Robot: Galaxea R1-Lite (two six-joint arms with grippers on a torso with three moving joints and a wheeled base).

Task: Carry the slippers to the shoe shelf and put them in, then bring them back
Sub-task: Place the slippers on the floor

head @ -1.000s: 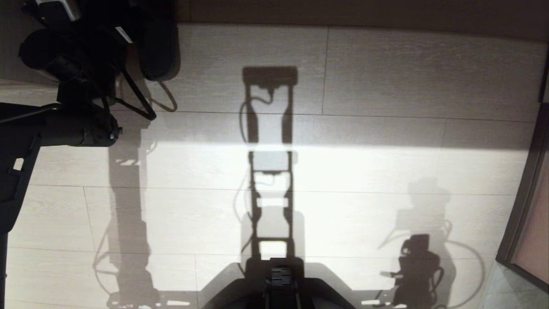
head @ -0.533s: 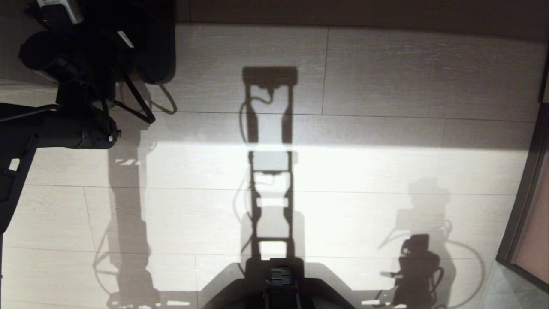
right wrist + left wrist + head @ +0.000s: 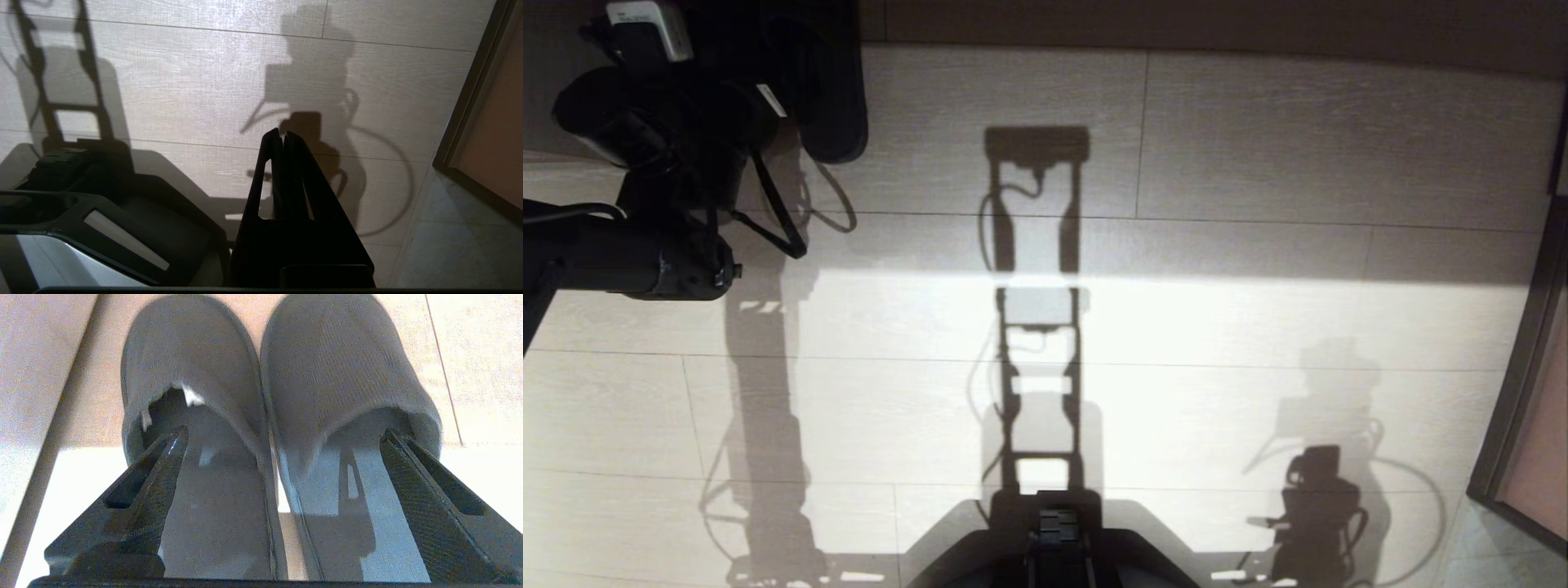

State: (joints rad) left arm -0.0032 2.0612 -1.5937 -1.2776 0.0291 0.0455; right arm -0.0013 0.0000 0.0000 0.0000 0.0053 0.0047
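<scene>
Two slippers (image 3: 261,396) lie side by side, touching, on the pale floor (image 3: 1258,147) at far left, my left gripper (image 3: 282,435) spread wide above their heel ends, one finger (image 3: 163,465) over each, my right gripper (image 3: 282,136) pressed shut.

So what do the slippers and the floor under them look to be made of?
The slippers look like soft grey fabric with a fine knitted or ribbed weave and a matte finish; one opening edge is slightly frayed. The floor looks like pale wood-grain planks or tiles, with faint streaks, thin joint lines and a mild sheen; which of the two is unclear.
</scene>
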